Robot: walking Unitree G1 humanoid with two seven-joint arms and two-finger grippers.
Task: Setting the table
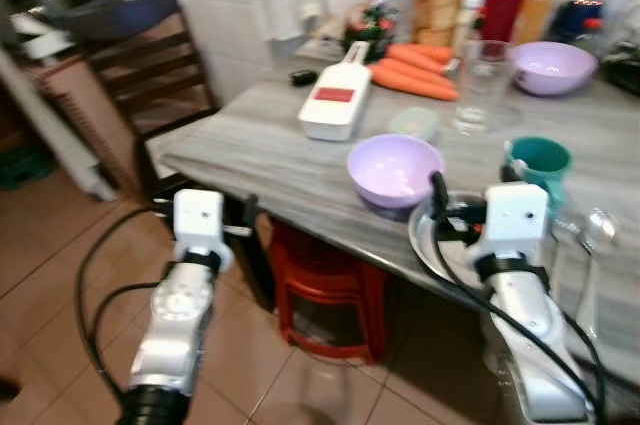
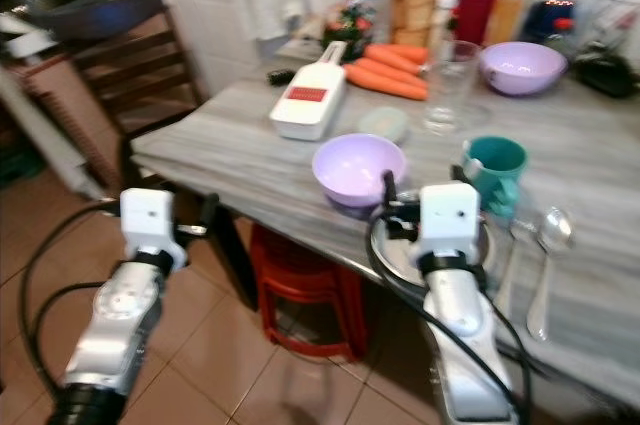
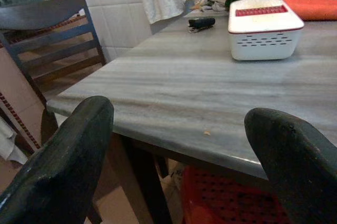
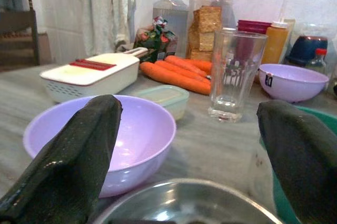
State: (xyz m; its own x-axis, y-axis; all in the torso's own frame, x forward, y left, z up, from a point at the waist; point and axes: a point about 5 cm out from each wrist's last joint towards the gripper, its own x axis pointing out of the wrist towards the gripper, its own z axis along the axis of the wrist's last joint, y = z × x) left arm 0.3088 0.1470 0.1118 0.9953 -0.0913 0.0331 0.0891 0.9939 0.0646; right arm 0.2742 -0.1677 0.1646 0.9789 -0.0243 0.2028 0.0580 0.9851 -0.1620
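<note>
**Grippers at the near table edge**

A dark chair (image 1: 150, 65) stands at the table's (image 1: 260, 160) left end. The left gripper (image 3: 179, 166), fingers spread and empty, hovers off the near edge left of a red stool (image 1: 325, 290). The right gripper (image 4: 184, 161), fingers apart, sits over a metal plate (image 4: 184, 203), flanked by a lilac bowl (image 1: 395, 170) and teal mug (image 1: 538, 163). A spoon (image 1: 592, 255) lies just right.

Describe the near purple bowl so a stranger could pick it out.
On the grey table, look near the front edge, just ahead of the right gripper. The near bowl sits beside a steel plate; the far bowl stands back among jars.
</note>
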